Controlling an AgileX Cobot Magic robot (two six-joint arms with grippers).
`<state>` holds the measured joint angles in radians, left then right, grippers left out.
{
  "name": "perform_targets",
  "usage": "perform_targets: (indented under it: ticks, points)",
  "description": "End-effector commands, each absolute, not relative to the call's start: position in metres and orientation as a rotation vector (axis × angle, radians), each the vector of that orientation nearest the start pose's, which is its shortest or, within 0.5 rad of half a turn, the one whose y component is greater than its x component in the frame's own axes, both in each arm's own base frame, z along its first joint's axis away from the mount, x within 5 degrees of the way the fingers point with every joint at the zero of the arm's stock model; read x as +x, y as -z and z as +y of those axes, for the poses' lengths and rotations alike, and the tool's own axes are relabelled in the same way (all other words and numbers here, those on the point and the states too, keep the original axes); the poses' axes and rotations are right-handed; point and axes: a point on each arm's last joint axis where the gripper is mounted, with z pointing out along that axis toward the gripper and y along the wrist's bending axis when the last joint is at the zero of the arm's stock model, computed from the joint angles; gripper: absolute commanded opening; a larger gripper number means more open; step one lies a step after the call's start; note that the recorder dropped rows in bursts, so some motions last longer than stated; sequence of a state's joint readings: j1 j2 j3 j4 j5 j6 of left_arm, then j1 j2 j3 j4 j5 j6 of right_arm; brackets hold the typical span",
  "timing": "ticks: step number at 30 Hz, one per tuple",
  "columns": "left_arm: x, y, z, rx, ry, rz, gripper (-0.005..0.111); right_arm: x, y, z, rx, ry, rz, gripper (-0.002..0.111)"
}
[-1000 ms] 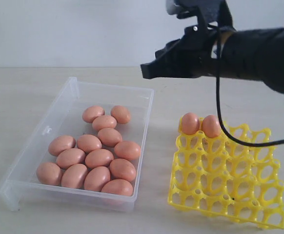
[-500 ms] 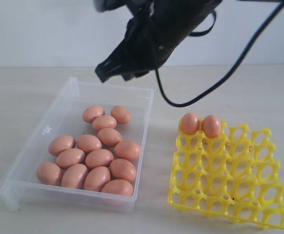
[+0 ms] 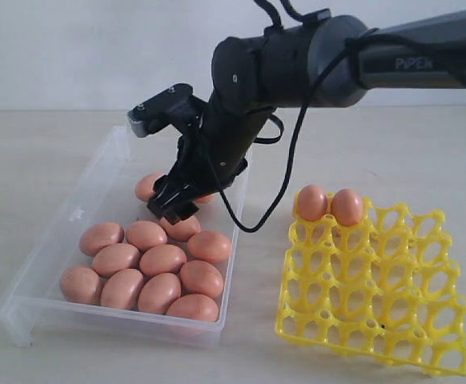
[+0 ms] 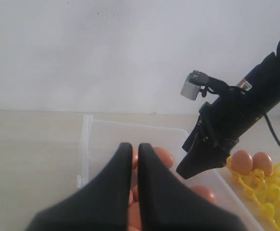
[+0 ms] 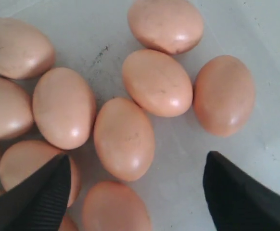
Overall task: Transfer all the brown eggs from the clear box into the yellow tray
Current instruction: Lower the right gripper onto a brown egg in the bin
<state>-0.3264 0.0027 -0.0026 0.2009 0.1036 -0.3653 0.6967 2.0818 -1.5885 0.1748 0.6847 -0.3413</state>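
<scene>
In the exterior view the right gripper [image 3: 175, 205] hangs low in the clear box [image 3: 61, 240] over the brown eggs [image 3: 162, 260], with two more eggs [image 3: 329, 205] already in the yellow tray [image 3: 377, 312] beside it. The left wrist view shows the left gripper [image 4: 134, 148], its jaws pressed together and empty. In the right wrist view the jaws stand wide apart above the loose eggs, grasping nothing.

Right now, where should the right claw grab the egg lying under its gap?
Take the egg across its narrow middle, coming straight down. It lies on its side, long axis crossing the line between the fingers of the open right claw, so they would close on its short width. One side has bare clear box floor; a neighbouring egg crowds the other.
</scene>
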Motion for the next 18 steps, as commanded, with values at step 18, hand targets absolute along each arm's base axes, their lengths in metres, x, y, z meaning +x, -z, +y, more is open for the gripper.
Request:
perform_targets:
  ticks: [18]
  points:
    - [0.054, -0.204, -0.017, 0.110, 0.381, 1.595, 0.004, 0.351, -0.154, 0.326, -1.427, -0.278, 2.237, 0.054]
